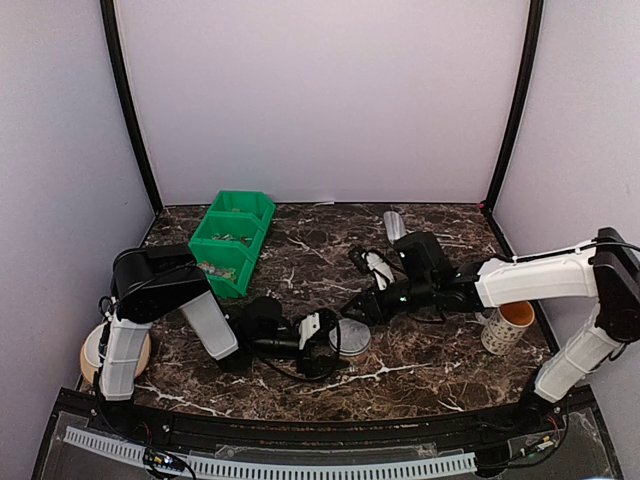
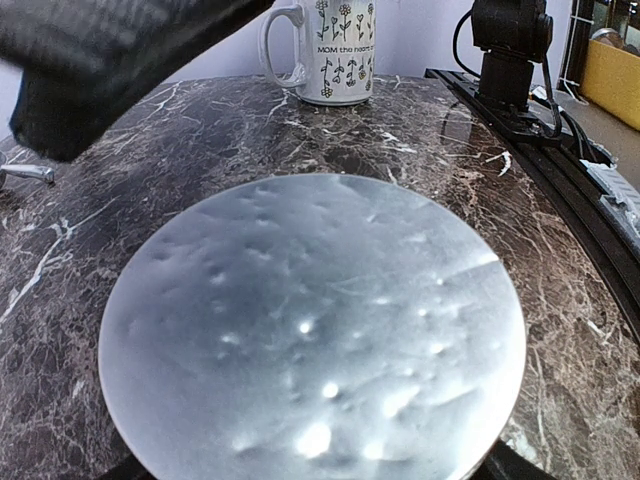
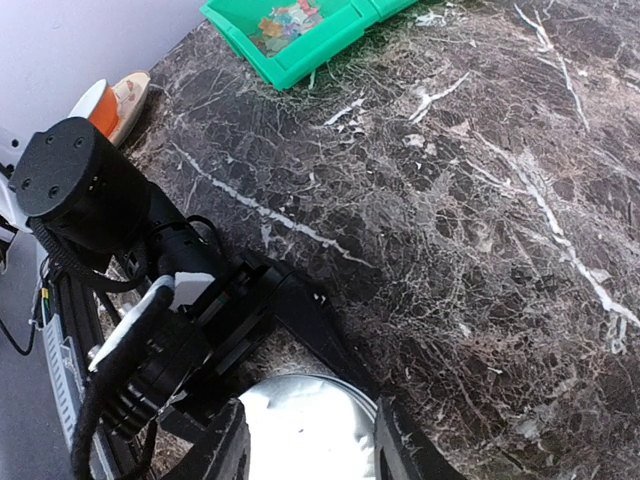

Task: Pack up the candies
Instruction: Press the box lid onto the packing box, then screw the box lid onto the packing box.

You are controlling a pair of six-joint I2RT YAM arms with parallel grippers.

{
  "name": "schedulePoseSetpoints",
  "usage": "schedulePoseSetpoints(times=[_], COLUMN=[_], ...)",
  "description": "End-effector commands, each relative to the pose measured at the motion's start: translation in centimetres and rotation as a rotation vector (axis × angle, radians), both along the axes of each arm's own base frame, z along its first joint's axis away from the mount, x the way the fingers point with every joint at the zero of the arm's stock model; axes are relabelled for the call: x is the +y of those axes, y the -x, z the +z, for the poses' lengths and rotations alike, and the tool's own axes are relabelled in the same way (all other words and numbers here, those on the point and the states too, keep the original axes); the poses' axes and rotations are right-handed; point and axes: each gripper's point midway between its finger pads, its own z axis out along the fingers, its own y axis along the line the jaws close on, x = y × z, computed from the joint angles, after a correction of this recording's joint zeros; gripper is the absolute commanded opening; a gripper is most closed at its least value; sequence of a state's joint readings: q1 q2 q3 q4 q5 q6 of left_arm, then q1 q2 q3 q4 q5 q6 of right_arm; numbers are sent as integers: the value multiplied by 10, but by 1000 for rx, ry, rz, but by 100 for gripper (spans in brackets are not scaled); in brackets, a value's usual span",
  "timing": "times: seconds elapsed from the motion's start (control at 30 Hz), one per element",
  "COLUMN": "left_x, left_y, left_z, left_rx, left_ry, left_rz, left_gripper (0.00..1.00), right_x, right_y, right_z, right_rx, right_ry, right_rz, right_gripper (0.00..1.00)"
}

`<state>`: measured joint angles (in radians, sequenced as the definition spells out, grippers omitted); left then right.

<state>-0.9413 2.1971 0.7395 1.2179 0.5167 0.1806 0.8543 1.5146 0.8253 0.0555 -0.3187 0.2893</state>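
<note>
Left end effector (image 1: 333, 338) grips the tub (image 1: 352, 338), its contents hidden. Right end effector (image 3: 312, 440) hovers over it, cropped; no grip yet. Candies (image 3: 285, 22) in bin (image 3: 320, 55) barely resolvable.

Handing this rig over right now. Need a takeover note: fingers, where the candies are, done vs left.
Grip: the left gripper has its fingers either side of the small round tub on the table and appears to clamp it. The right gripper comes from above, fingers part open above the lid.
Things: all visible candies lie in the green bin, far left; none by the tub. The mug stands apart on the right.
Done: tub braced, lid not yet gripped, still on. No candies packed.
Left: probably lift the lid off, move candies from bin to tub, reclose.
</note>
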Motion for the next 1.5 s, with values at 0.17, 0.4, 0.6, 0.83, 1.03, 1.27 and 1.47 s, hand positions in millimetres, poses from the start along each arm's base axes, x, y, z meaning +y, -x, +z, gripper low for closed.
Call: schedulePoseSetpoints(times=[0.17, 0.4, 0.6, 0.83, 1.03, 1.27, 1.47], left_x=[34, 34, 35, 35, 34, 35, 35], left_y=[21, 21, 21, 21, 20, 19, 16], left_z=[-85, -86, -86, -86, -86, -86, -86], left_rx=[138, 140, 139, 139, 137, 136, 136], left_ry=[-276, -278, -280, -279, -278, -280, -283], left_rz=[15, 15, 16, 17, 18, 29, 46], left_gripper=[71, 71, 71, 71, 71, 70, 69], right_x=[10, 8, 6, 1, -6, -12, -21], right_y=[-8, -3, -3, 1, 3, 9, 14], right_z=[-8, -28, -33, -37, -44, -41, -40], right_rx=[27, 67, 71, 74, 80, 78, 76], right_ry=[9, 39, 47, 57, 82, 78, 88], right_rz=[11, 20, 16, 14, 5, 1, -8], right_gripper=[39, 39, 39, 37, 34, 30, 25])
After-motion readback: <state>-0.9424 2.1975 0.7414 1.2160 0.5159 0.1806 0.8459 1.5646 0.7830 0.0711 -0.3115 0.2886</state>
